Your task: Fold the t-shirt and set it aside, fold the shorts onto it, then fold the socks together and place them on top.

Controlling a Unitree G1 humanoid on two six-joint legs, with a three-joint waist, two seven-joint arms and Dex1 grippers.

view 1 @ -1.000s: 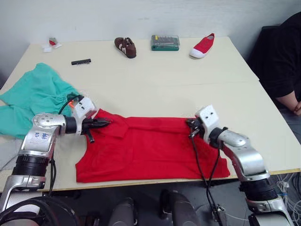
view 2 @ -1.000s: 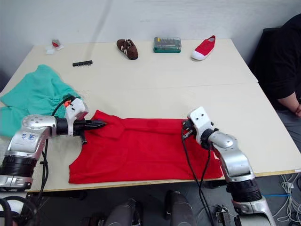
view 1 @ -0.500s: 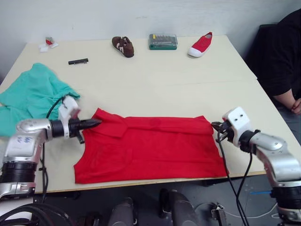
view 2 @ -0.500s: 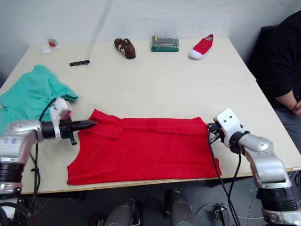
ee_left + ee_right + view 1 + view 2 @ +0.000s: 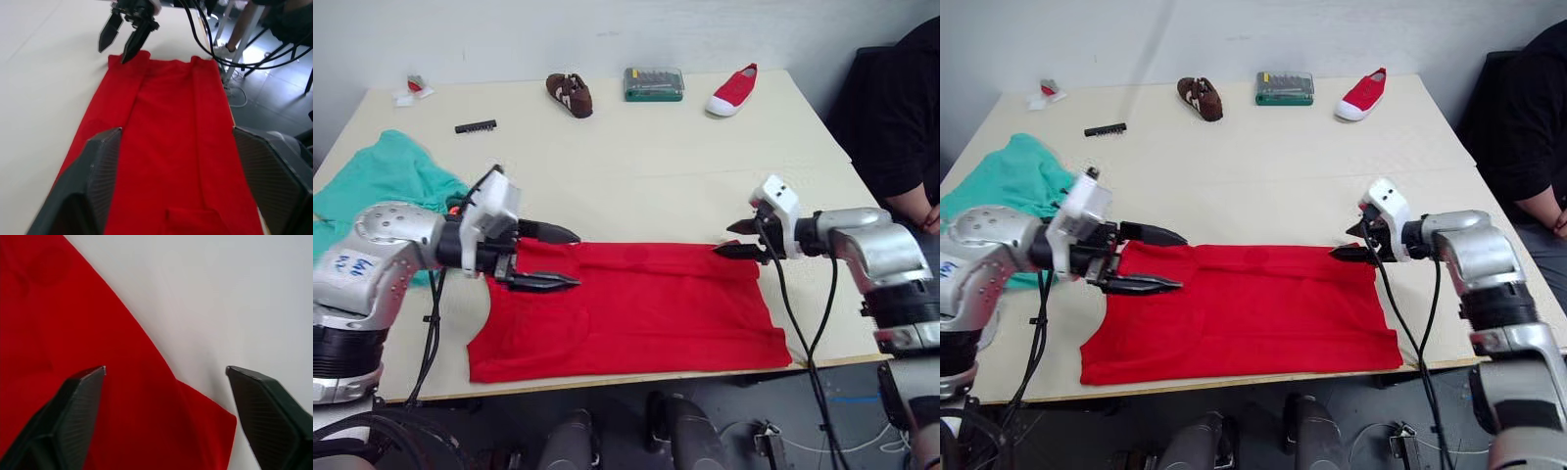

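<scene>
The red t-shirt [image 5: 636,308] lies flat as a wide band near the table's front edge, with fold lines running along it [image 5: 166,137]. My left gripper [image 5: 563,258] hovers open over the shirt's left end, nothing between its fingers [image 5: 98,186]. At the far right corner of the shirt [image 5: 98,382], my right gripper [image 5: 729,239] is open and empty too; it also shows in the left wrist view [image 5: 124,41]. The teal shorts [image 5: 386,181] lie bunched at the table's left edge, behind my left arm. The socks are out of view.
Along the table's far edge sit a brown shoe [image 5: 570,95], a green case [image 5: 654,85], a red canvas shoe [image 5: 734,93], a black comb-like strip [image 5: 476,126] and a small red-white item [image 5: 413,90]. A person in black [image 5: 901,117] sits at the right.
Both grippers were shut at the shirt's two ends and have opened, letting the cloth go. The right gripper swung out to the right, then back to the shirt's far right corner.
</scene>
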